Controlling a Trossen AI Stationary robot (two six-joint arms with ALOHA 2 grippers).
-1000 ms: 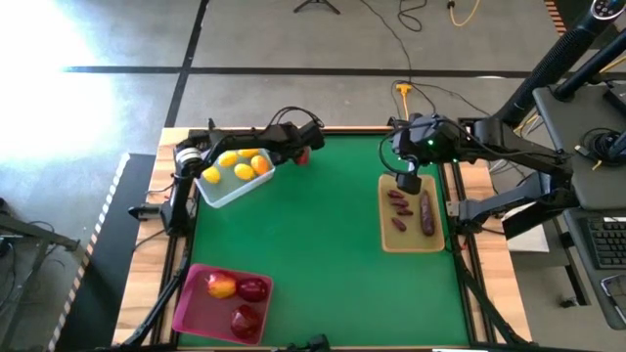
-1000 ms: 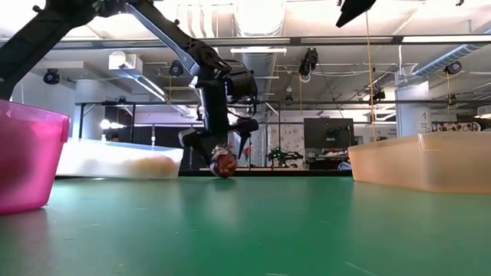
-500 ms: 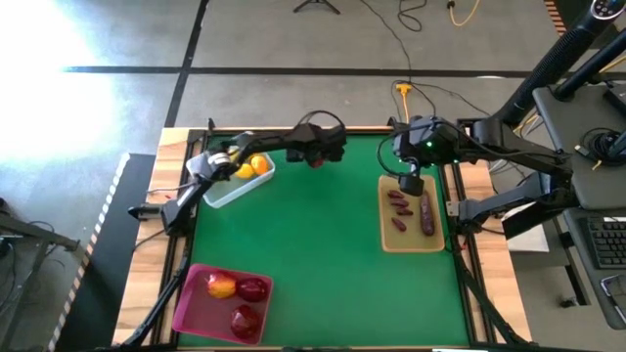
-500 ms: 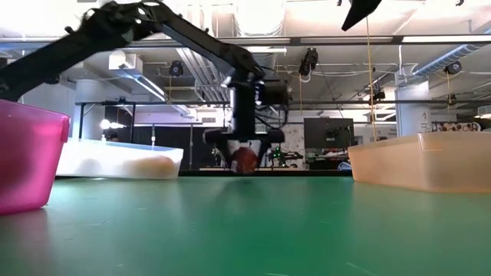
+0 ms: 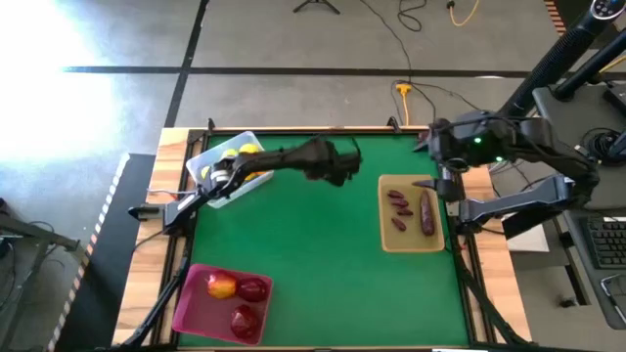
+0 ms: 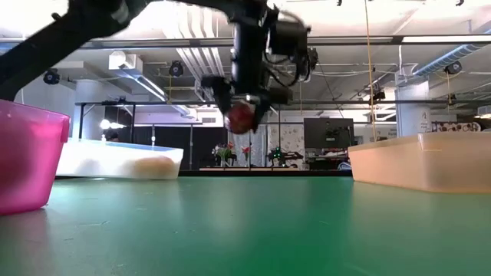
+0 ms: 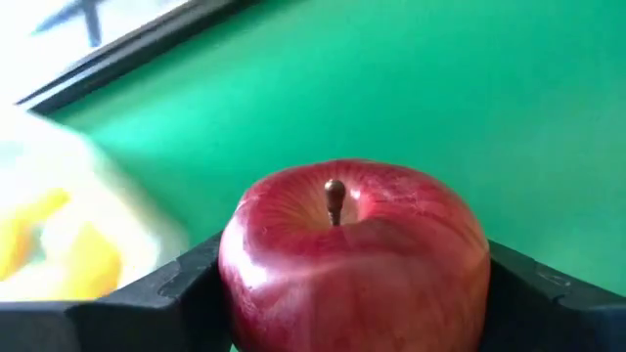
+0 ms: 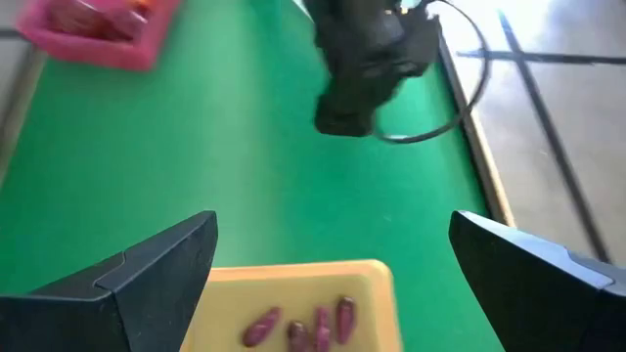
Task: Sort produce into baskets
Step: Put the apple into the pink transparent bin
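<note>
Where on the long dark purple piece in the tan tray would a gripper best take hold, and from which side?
Grip the long purple piece at mid-length, across its narrow width, coming straight down from above. It lies flat in the tan tray, apart from the smaller pieces beside it. The open right gripper is nearest.

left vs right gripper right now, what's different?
The left gripper is shut on a red apple, lifted above the green table near its far middle. The right gripper holds nothing; its fingers stand wide apart over the tan tray, by its far end. Both hang clear of the table.
</note>
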